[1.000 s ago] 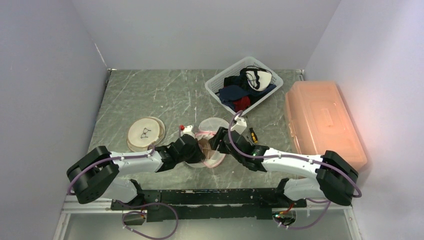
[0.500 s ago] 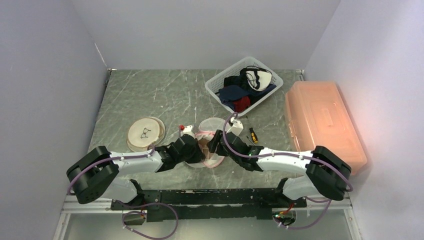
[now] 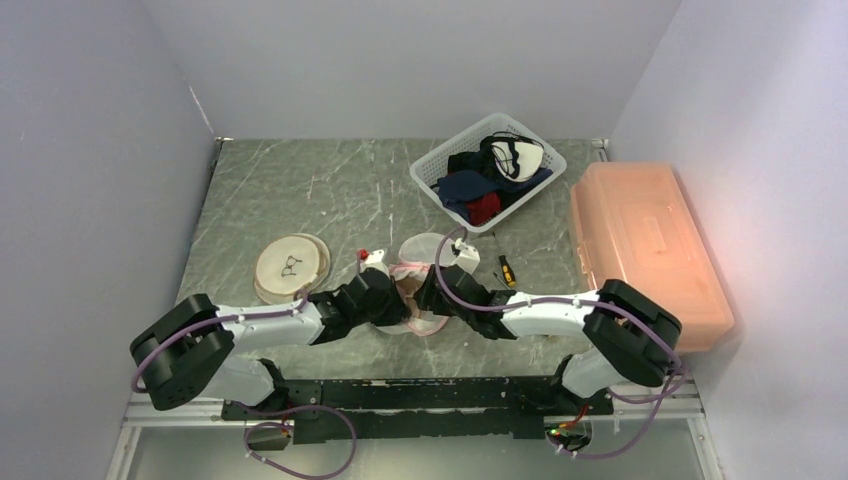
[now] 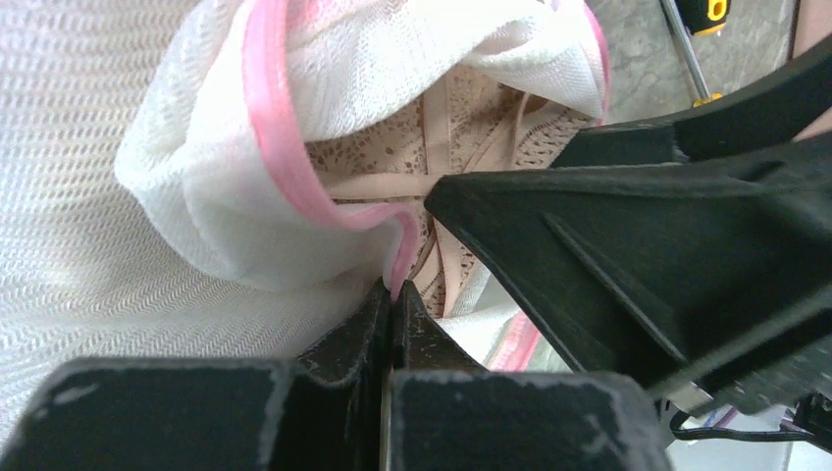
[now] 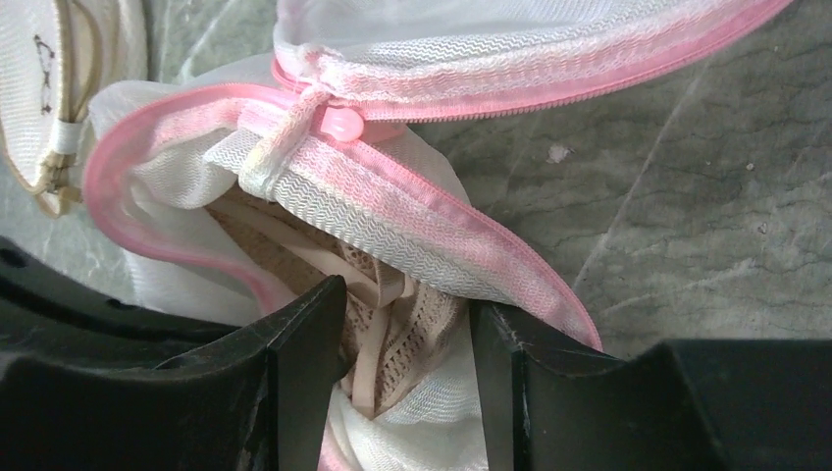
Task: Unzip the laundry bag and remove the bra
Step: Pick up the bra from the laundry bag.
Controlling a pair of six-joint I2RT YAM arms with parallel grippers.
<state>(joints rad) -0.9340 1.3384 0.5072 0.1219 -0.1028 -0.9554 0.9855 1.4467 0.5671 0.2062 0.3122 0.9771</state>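
The white mesh laundry bag (image 3: 424, 252) with pink zipper trim lies mid-table, its mouth unzipped and gaping. My left gripper (image 3: 398, 300) is shut on the bag's pink rim (image 4: 392, 260), holding the mouth up. The beige lace bra (image 5: 407, 319) shows inside the opening (image 4: 471, 128). My right gripper (image 5: 404, 343) reaches into the mouth, jaws apart, with the bra's straps and lace plus some mesh between its fingers (image 5: 304, 363). The pink zipper pull (image 5: 340, 125) sits at the end of the opening. That right finger (image 4: 638, 245) fills the left wrist view's right side.
A white basket (image 3: 430, 172) of dark clothes stands at the back right. An orange lidded box (image 3: 640, 245) lies along the right edge. A screwdriver (image 3: 507, 270) rests just right of the bag. Round flat mesh bags (image 3: 290, 265) lie to the left.
My right arm has moved down into the bag's mouth and its jaws have narrowed a little around the bra. The left gripper keeps its hold on the rim.
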